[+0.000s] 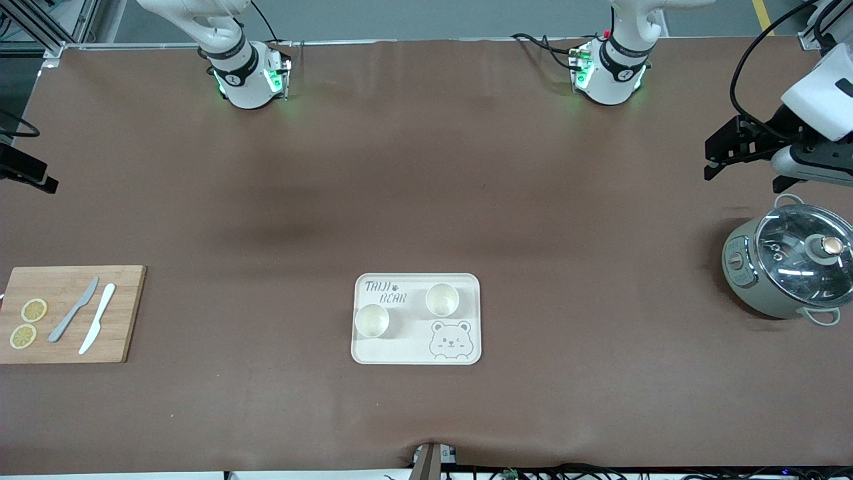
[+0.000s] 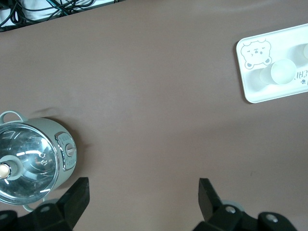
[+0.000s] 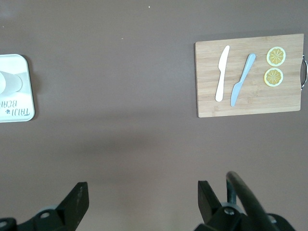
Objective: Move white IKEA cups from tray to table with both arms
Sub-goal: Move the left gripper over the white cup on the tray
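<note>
Two white IKEA cups (image 1: 372,320) (image 1: 441,299) stand upright on the cream bear-printed tray (image 1: 406,348) in the middle of the table, near the front camera. The left wrist view shows the tray (image 2: 252,91), one cup (image 2: 281,72) and the edge of the other cup (image 2: 304,50). The right wrist view shows the tray's end (image 3: 19,108) and part of a cup (image 3: 9,82). My left gripper (image 1: 716,160) is open and empty, raised at the left arm's end of the table beside the pot; it shows in its own view (image 2: 143,192). My right gripper (image 1: 40,179) is open and empty at the right arm's end; it shows in its own view (image 3: 143,195).
A grey-green pot with a glass lid (image 1: 786,263) stands at the left arm's end and shows in the left wrist view (image 2: 29,163). A wooden cutting board (image 1: 70,313) with two knives and two lemon slices lies at the right arm's end and shows in the right wrist view (image 3: 250,77).
</note>
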### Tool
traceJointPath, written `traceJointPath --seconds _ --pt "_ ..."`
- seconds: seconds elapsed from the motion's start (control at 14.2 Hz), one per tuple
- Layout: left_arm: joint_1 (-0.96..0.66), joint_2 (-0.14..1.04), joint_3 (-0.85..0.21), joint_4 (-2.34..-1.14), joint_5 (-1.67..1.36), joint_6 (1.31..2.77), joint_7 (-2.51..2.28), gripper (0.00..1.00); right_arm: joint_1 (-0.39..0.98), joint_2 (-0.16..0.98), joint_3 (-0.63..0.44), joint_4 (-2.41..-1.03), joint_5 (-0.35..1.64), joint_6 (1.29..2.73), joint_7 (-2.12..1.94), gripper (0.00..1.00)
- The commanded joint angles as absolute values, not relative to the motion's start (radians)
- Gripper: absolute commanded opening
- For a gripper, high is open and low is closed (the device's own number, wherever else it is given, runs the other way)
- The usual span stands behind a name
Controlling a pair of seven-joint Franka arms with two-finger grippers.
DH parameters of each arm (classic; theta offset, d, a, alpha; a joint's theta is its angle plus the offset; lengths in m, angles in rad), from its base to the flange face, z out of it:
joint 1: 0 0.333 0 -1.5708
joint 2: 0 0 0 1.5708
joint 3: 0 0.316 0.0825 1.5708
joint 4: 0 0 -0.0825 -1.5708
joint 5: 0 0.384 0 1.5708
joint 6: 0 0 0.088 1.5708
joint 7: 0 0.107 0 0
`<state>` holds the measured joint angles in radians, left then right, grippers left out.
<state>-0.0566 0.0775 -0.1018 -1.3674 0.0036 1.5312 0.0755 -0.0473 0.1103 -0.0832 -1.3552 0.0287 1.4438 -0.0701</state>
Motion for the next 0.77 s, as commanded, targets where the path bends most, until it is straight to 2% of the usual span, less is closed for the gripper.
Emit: traceJointPath --seconds 0.0,0.28,0.63,0.7 --pt "-0.061 0.075 -0.106 -1.37 0.006 1.542 0.068 1.0 -0.06 0.097 -0.078 -1.351 0.026 1.431 -0.08 1.0" --pt "-0.104 0.123 -0.133 -1.368 0.001 1.594 -0.048 1.0 -0.055 0.092 -0.074 -1.35 0.018 1.433 -0.077 1.0" --pt "-0.221 0.306 -0.135 -1.324 -0.002 1.735 -0.175 1.0 -0.054 0.075 -0.072 -1.35 0.024 1.445 -0.077 1.0" --pt "-0.251 0.358 -0.129 -1.286 -0.002 1.746 -0.198 1.0 -0.057 0.075 -0.072 -1.348 0.029 1.445 -0.078 1.0"
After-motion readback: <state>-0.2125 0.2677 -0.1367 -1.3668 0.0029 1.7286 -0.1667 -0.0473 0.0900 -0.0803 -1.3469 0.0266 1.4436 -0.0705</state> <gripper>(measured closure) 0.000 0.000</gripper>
